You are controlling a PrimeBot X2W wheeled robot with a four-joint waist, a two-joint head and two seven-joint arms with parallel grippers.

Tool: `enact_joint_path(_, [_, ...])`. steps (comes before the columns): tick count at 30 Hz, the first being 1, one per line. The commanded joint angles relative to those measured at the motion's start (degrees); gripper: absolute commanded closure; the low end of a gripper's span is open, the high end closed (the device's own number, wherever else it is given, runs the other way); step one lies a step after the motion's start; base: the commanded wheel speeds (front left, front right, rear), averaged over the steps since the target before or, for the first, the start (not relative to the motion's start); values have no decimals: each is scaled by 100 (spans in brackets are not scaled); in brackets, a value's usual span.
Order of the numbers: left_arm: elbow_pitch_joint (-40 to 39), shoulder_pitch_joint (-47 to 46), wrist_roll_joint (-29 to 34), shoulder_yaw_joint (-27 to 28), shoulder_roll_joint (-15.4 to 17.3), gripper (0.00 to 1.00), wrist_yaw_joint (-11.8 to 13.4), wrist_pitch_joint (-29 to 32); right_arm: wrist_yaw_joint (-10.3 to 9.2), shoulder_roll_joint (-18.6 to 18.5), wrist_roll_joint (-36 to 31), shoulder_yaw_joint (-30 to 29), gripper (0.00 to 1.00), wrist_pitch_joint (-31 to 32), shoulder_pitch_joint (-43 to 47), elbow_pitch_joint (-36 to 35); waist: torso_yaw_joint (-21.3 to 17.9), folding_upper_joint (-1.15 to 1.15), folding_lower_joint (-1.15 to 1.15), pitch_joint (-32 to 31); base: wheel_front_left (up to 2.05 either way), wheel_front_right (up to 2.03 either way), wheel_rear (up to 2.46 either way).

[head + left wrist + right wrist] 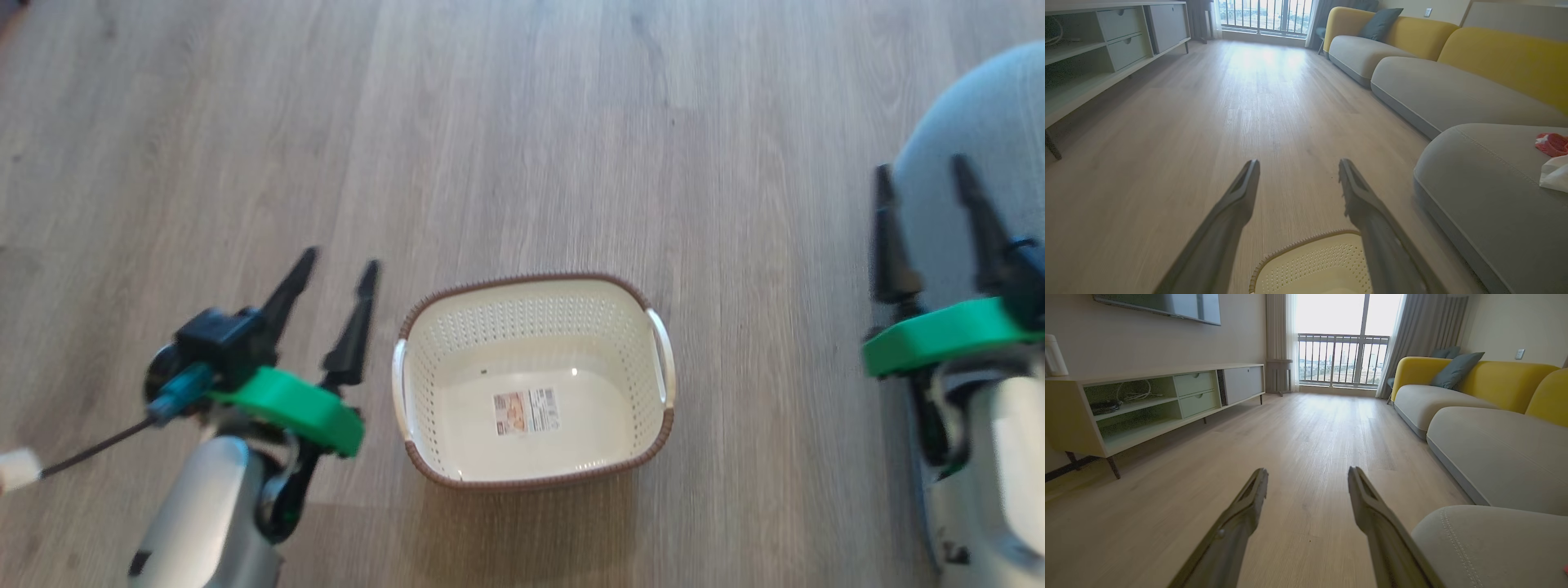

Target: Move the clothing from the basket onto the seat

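I see the wooden floor point(522, 122) spread wide, with the grey seat point(1486, 196) at my right. The basket point(531, 318) stands on the floor between my arms, its bottom label point(526, 411) showing. Red clothing point(1552, 143) lies on the seat. My left pincer point(341, 260) and right pincer point(921, 166) both gape wide, holding nothing.

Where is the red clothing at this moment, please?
In the left wrist view the red clothing lies on the grey seat at the far right edge, just above a white item; the basket holds none.
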Motion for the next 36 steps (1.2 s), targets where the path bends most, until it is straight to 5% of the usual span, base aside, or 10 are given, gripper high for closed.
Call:
enact_joint_path(1, [-135, -70, 60, 334, 54, 0, -7, -29, -2, 3, 52, 192, 0, -52, 30, -145, 73, 0, 1, -132, 0, 0, 0])
enact_joint_path(11, [-15, 351, 382, 1086, -58, 0, -7, -29, -2, 149, 307, 830, 0, -344, 272, 535, 34, 0, 1, -456, 0, 0, 0])
enact_joint_path(36, [36, 938, 769, 1680, -308, 0, -7, -29, -2, 443, 317, 846, 0, -482, 766, 940, -417, 0, 1, -896, 0, 0, 0])
